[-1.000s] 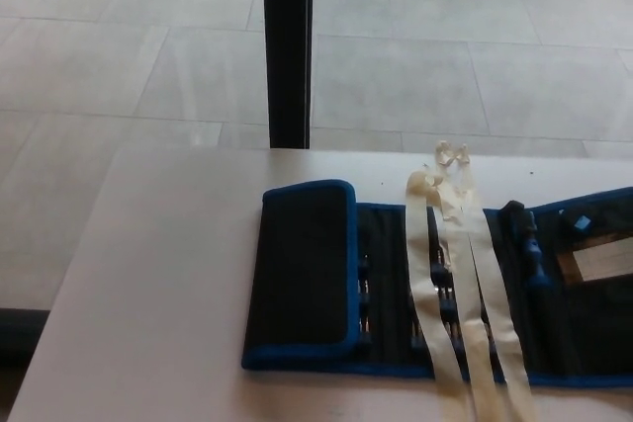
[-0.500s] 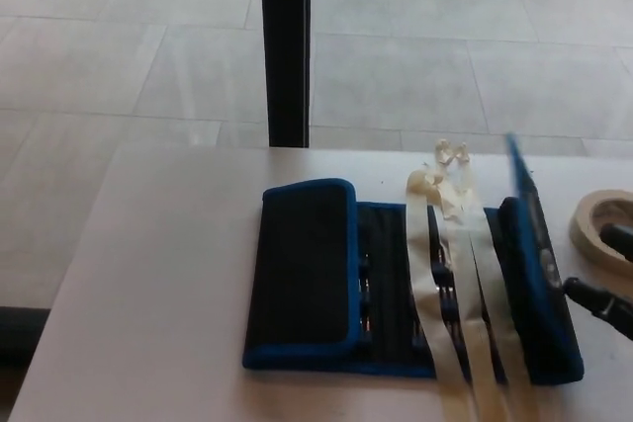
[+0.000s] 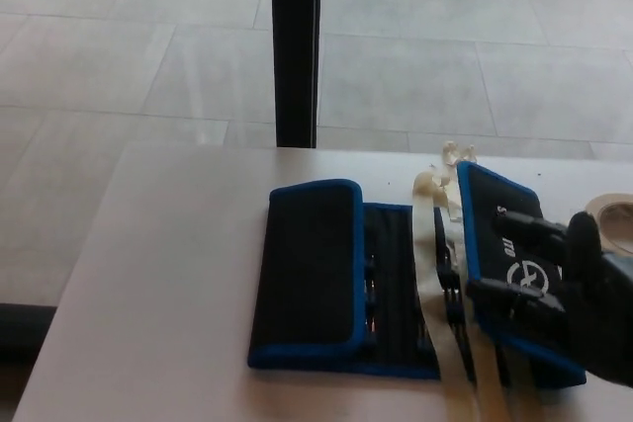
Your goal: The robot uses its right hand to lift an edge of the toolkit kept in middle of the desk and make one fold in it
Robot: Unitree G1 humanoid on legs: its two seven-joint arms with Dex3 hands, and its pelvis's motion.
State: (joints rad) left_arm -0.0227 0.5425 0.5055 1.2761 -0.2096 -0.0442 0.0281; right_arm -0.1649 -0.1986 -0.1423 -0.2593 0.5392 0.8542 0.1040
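Beyond the desk's far edge lies a grey tiled floor [image 3: 129,56], crossed by a black upright post [image 3: 296,46] that meets the desk line. The desk [image 3: 158,274], pale and plain, fills the lower half of the view. On its middle sits the toolkit [image 3: 336,279], a black fabric roll edged in blue. Its left flap [image 3: 307,274] lies folded flat over the body, as it did a second ago. Its right flap [image 3: 509,264] is now still raised, tilting over toward the centre, white lettering on its outer face; half a second ago this flap stood nearly on edge, and a second ago it lay open flat to the right. Cream strips of masking tape run across the open middle section, partly covered by the raised flap, and they pass out of the picture at the bottom. The right hand [image 3: 569,289] has come further in from the right and is at the raised flap, its fingers [image 3: 519,298] pressing on the flap's outer face; whether the thumb grips beneath cannot be told. The hand is cut off by the right edge. A roll of tape [image 3: 613,214] shows behind the hand, mostly hidden. Tools in the middle pockets [image 3: 374,274] are too dark to identify. The left hand does not show.
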